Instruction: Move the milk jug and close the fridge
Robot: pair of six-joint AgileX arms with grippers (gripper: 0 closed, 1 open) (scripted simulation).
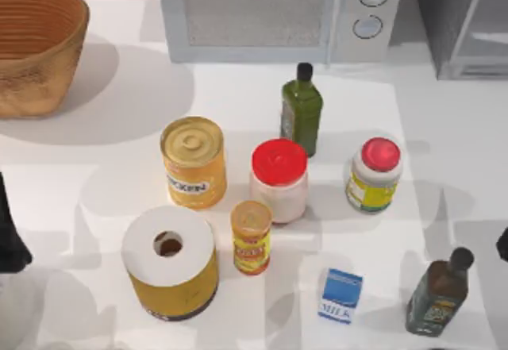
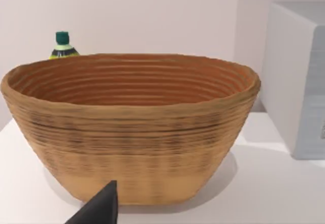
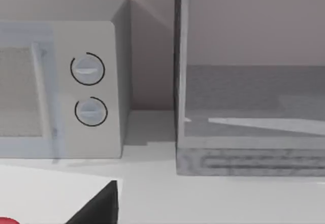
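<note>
Top view: boxy blue-and-white milk jug well away from grey, flat-sided fridge.

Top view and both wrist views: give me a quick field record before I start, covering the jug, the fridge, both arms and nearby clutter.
milk jug: upright on the table, near front edge, untouched
fridge: back right corner, door open, dark grey inside visible
left gripper: parked at table's left edge, facing the basket
right gripper: parked at table's right edge, facing the fridge
jug's neighbours: dark bottle to its right, small yellow can to its left, both apart from it
microwave: back centre, left of fridge
</note>
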